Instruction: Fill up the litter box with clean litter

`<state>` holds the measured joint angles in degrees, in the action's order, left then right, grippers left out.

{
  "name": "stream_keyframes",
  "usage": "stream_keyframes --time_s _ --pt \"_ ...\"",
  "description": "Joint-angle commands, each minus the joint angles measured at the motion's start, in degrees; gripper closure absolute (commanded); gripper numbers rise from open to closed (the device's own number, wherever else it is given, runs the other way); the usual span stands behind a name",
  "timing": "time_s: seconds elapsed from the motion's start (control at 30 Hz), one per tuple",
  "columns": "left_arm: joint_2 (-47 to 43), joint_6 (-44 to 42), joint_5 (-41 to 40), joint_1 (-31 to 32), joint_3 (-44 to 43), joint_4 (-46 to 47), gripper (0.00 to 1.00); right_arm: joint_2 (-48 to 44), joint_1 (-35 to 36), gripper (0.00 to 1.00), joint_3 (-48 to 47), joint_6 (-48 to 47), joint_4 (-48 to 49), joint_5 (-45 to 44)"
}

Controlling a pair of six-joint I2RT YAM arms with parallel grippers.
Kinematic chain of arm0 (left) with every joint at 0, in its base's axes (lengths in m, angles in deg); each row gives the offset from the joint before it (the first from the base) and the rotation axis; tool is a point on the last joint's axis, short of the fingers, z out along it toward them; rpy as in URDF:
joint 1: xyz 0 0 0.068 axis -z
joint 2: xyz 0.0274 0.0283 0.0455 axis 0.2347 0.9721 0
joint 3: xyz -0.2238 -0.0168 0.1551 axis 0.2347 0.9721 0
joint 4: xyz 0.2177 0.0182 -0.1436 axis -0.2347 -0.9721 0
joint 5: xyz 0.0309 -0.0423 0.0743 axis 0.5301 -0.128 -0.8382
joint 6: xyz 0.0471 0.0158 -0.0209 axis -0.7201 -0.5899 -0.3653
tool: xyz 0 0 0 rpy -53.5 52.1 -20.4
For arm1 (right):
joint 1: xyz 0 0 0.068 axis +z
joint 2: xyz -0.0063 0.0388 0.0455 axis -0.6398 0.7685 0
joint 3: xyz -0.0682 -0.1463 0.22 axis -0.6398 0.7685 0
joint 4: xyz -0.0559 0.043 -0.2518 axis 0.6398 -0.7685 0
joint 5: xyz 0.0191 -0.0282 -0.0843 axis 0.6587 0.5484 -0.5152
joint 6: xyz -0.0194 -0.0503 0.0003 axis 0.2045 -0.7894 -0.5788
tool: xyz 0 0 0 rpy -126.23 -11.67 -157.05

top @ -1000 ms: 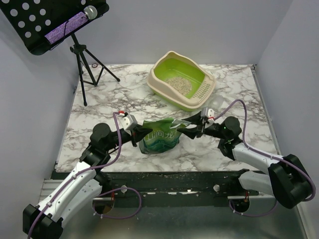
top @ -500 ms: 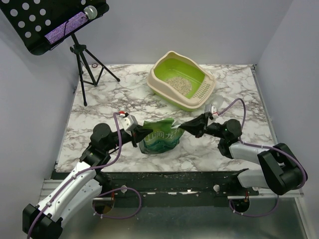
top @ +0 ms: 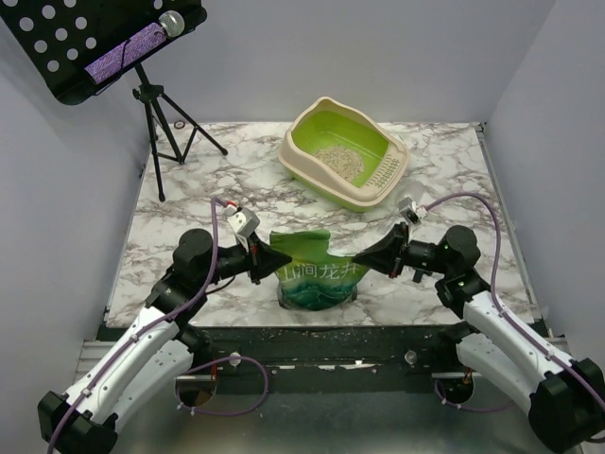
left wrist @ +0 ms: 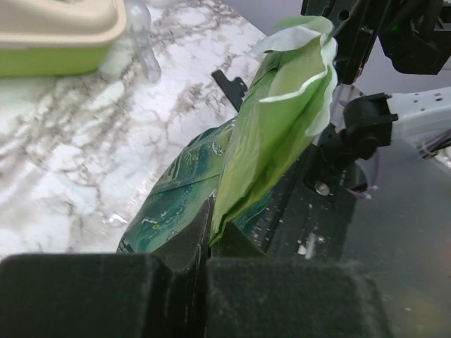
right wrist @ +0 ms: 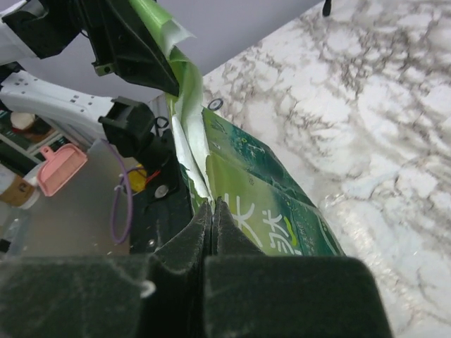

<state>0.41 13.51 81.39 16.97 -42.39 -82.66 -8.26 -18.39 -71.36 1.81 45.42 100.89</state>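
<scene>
The beige litter box [top: 304,162] with its lime-green inside stands at the back of the marble table, a patch of pale clean litter [top: 338,161] in its middle. Near the front edge the green-and-teal litter bag [top: 315,270] stands upright between both arms. My left gripper [top: 284,257] is shut on the bag's top left corner [left wrist: 243,169]. My right gripper [top: 359,257] is shut on the top right corner [right wrist: 189,151]. The box's beige rim [left wrist: 56,24] shows in the left wrist view's upper left.
A black tripod [top: 159,113] with a perforated music stand [top: 95,43] stands at the back left. Grey walls close in on both sides. Litter crumbs lie along the black front rail [top: 331,338]. A pink scoop [right wrist: 60,167] lies off the table.
The right gripper has shut on the bag's right corner. Both arms have drawn back toward the front edge, bringing the bag nearer and pulling its top wider.
</scene>
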Motion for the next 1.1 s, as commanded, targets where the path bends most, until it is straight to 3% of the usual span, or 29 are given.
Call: stream_keyframes --time_s 0.0,0.27,0.6,0.93,1.07 --pt "-2.4 12.1 -3.0 -0.7 -1.3 -10.0 1.00 -4.7 -0.9 1.00 -3.6 4.2 -18.1 -1.2" --pt "-5.7 26.0 -4.8 -0.8 3.8 -16.9 1.00 -5.1 -0.9 1.00 0.6 11.1 -27.5 3.2" --pt "-6.3 31.8 2.4 -1.0 0.4 -35.3 1.00 -8.3 -0.9 0.99 2.9 19.0 -40.7 7.3" --pt "-17.2 42.5 10.9 -1.0 11.4 -37.4 1.00 -19.6 -0.9 1.00 12.5 33.6 -44.6 7.4" --pt "-17.7 43.8 11.6 -1.0 14.4 -37.1 1.00 -19.7 -0.9 1.00 14.6 34.6 -44.8 6.7"
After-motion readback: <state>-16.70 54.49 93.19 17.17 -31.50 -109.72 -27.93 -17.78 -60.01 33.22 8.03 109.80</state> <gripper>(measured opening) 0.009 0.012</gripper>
